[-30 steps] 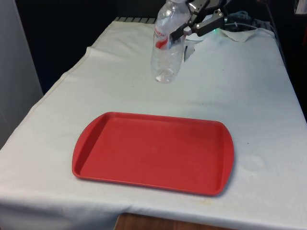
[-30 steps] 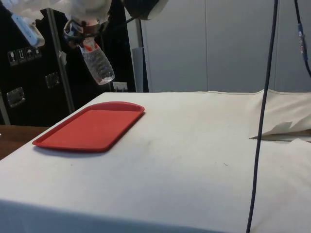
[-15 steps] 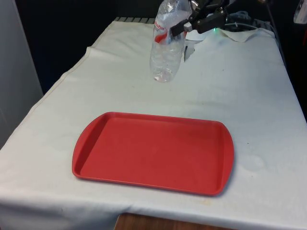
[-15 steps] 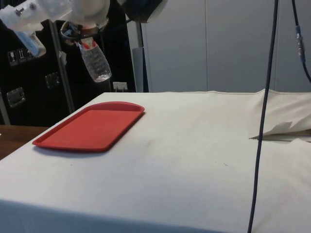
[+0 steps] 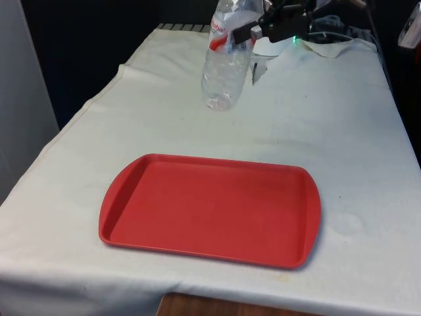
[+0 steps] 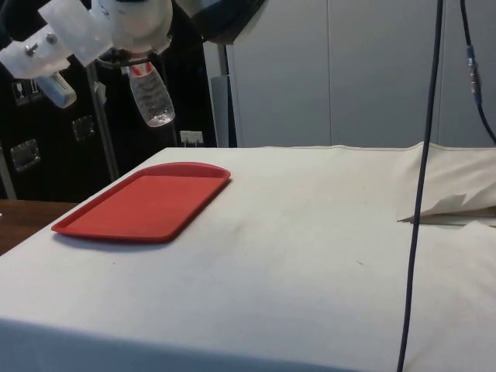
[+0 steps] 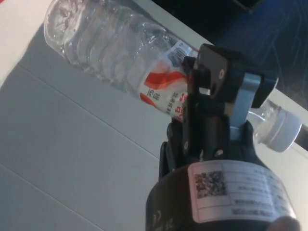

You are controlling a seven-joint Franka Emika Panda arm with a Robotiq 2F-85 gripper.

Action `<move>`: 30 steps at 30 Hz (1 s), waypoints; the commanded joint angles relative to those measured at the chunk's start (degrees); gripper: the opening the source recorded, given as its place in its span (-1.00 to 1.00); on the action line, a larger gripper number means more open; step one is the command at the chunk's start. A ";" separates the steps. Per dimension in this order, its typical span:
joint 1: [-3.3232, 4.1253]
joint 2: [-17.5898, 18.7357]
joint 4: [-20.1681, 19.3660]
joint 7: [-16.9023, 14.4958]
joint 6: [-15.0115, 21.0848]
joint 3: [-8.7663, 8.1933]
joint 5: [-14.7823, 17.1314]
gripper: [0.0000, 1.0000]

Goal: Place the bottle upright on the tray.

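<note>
Lab test setup, not a home. Cloth-draped surface (image 6: 310,232), dark cabinets (image 6: 39,139) behind, loose cable (image 6: 422,155) hanging across the side view.

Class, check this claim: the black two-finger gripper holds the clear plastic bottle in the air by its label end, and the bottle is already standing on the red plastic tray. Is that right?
Not quite. The black two-finger gripper does hold the clear plastic bottle in the air by its label end, but the bottle is not on the red plastic tray, which lies bare. The side view shows the bottle hanging above the tray.
</note>
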 commanded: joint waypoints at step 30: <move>-0.17 3.38 0.97 9.57 -11.92 4.87 -4.53 -0.31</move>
